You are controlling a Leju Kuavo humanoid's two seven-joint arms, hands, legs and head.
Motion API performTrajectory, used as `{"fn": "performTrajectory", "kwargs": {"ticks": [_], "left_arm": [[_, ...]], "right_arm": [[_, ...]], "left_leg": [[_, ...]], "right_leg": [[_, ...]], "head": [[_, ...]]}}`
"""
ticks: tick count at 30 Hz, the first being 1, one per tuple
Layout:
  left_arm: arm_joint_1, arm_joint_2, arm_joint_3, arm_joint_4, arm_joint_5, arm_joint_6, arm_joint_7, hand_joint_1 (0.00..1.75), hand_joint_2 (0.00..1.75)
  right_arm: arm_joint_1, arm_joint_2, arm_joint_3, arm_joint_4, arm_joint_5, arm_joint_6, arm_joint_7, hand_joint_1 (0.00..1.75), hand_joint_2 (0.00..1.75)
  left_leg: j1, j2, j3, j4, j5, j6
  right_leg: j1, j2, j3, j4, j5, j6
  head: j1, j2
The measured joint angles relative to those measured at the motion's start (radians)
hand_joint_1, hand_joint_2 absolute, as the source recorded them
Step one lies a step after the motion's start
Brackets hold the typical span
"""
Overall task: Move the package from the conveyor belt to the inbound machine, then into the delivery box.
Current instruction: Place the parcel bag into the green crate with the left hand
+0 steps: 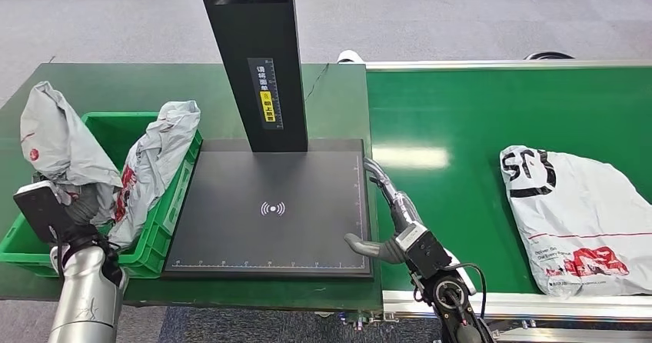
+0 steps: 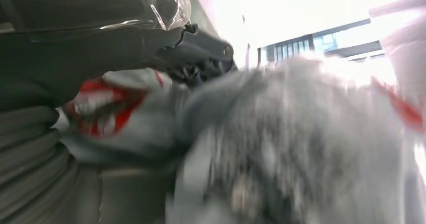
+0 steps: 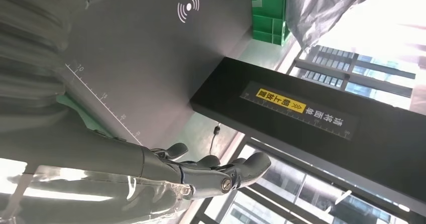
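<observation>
Now package between fingers.

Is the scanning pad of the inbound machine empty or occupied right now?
Empty. The black scanning pad is bare, its wireless symbol uncovered; only the right hand rests at its edge, holding nothing.

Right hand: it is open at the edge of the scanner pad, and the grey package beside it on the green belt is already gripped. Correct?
Not quite. The right hand is open at the scanner pad, but it holds nothing; the head view shows the package lying apart from it on the conveyor belt, ungripped.
</observation>
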Motion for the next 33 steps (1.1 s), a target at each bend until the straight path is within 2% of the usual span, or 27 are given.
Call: {"fn": "performTrajectory", "kwargs": {"ticks": [5,10,17,24,26,33], "left_arm": [[0.019,-0.005,-0.020,-0.035,-0.038,0.021,0.003,0.00,1.75],[0.064,-0.025,-0.027,-0.131,-0.059,0.129,-0.090,0.00,1.75],[0.108,-0.047,-0.041,-0.243,-0.070,0.174,-0.095,0.00,1.75],[0.144,-0.060,-0.051,-0.341,0.010,0.225,-0.167,0.00,1.75],[0.165,-0.062,-0.073,-0.408,0.056,0.202,-0.175,0.00,1.75],[0.221,-0.073,-0.201,-0.617,0.122,-0.005,-0.180,0.00,1.75]], "right_arm": [[-0.016,0.000,0.000,0.011,0.000,-0.001,0.005,0.00,1.75],[-0.022,0.000,0.001,0.021,-0.002,-0.002,0.004,0.00,1.75],[-0.025,0.000,0.002,0.027,-0.004,-0.005,0.004,0.00,1.75],[-0.026,0.001,0.003,0.027,-0.008,-0.009,0.004,0.00,1.75],[-0.028,0.002,0.003,0.027,-0.015,-0.010,0.002,0.00,1.75],[-0.034,0.004,0.003,0.027,-0.036,-0.013,-0.009,0.00,1.75]], "left_leg": [[0.000,0.000,-0.002,0.000,0.000,0.000],[0.000,0.001,-0.005,0.000,0.000,0.000],[0.000,0.001,-0.007,0.000,0.000,0.000],[0.000,0.001,-0.007,0.000,0.000,0.000],[0.000,0.001,-0.007,0.000,0.000,0.000],[0.000,0.001,-0.008,0.001,-0.001,0.000]], "right_leg": [[0.000,0.000,-0.002,0.000,0.000,0.000],[0.000,0.000,-0.005,0.000,0.000,0.000],[0.000,0.000,-0.007,0.000,0.000,0.000],[0.000,0.000,-0.007,0.000,0.000,0.000],[0.000,0.000,-0.007,0.000,0.000,0.000],[0.000,0.000,-0.008,0.000,0.000,0.000]], "head": [[0.000,0.000],[0.000,0.000],[0.000,0.000],[0.000,0.000],[0.000,0.000],[0.000,0.000]]}}
